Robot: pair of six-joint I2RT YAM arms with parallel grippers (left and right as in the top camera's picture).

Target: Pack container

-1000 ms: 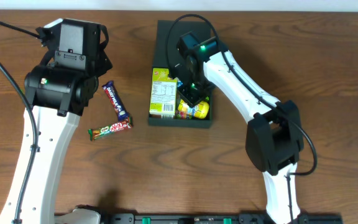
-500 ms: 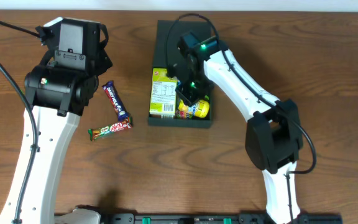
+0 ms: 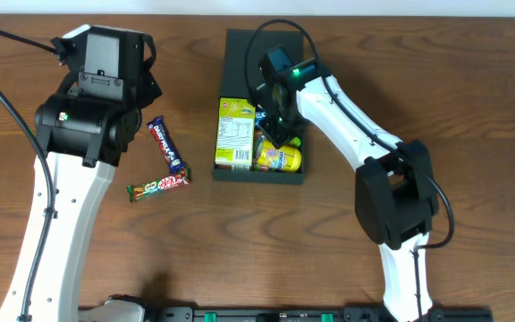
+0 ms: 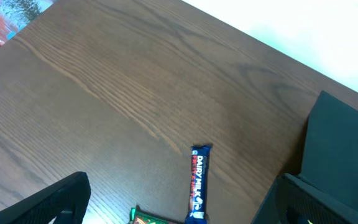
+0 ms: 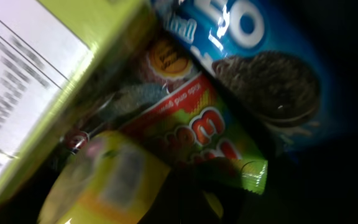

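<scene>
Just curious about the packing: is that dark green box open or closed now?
Open. From overhead, the container has its flap lid folded back, and snacks show inside: a yellow-green carton and a yellow packet.

I see the container [image 3: 240, 49] matte dark teal-green. In it, a lime-yellow box [image 3: 235, 134] bears a white panel of black print. With it lie a yellow packet [image 3: 282, 159] and a blue Oreo pack [image 5: 253, 50] with white lettering and dark biscuits. The desk [image 3: 436, 80] is brown wood-grain. On it lie a blue Dairy Milk bar [image 3: 167, 147], lettered white and red, and a green-and-red bar [image 3: 157, 185].
</scene>
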